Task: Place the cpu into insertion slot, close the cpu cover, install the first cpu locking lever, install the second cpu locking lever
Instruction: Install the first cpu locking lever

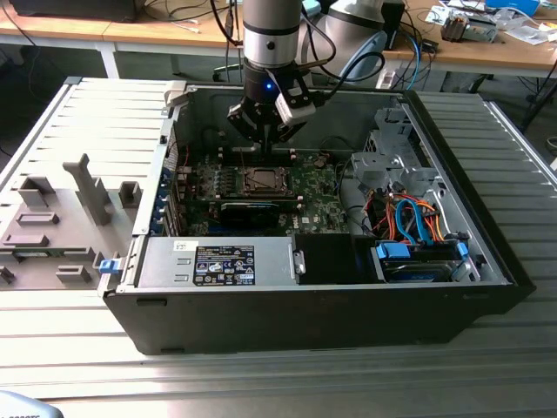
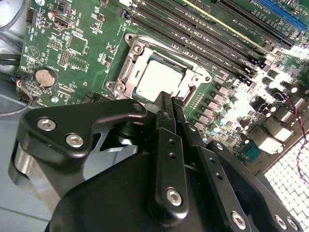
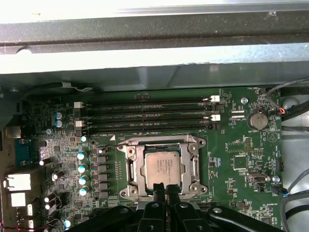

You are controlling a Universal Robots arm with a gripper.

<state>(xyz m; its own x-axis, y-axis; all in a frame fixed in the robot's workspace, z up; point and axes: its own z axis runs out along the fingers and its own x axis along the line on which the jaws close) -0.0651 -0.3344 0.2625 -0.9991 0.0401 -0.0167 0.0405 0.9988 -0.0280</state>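
Fingers (image 3: 161,193) nearly closed in both wrist views, nothing held between them; gripper (image 2: 166,104) hangs just above the near edge of the insertion slot (image 2: 130,55). Cpu (image 3: 163,168) sits flat inside the slot, silvery top showing, framed by the cpu cover (image 3: 133,169), which lies down around it with the chip visible through its square window. Whether the locking levers are latched, cannot tell. Green motherboard (image 3: 241,145) surrounds the socket; long black memory slots (image 3: 145,116) run just beyond it, a round coin battery (image 3: 258,120) off to one side. In the exterior view the gripper (image 1: 265,131) is down inside the open computer case (image 1: 305,322), over the socket (image 1: 259,180). Case lies on its side on a ribbed metal counter (image 1: 261,374). Grey plastic fixture (image 1: 61,218) rests on the counter at the exterior view's left. Wooden desks (image 1: 165,30) with cables stand behind.
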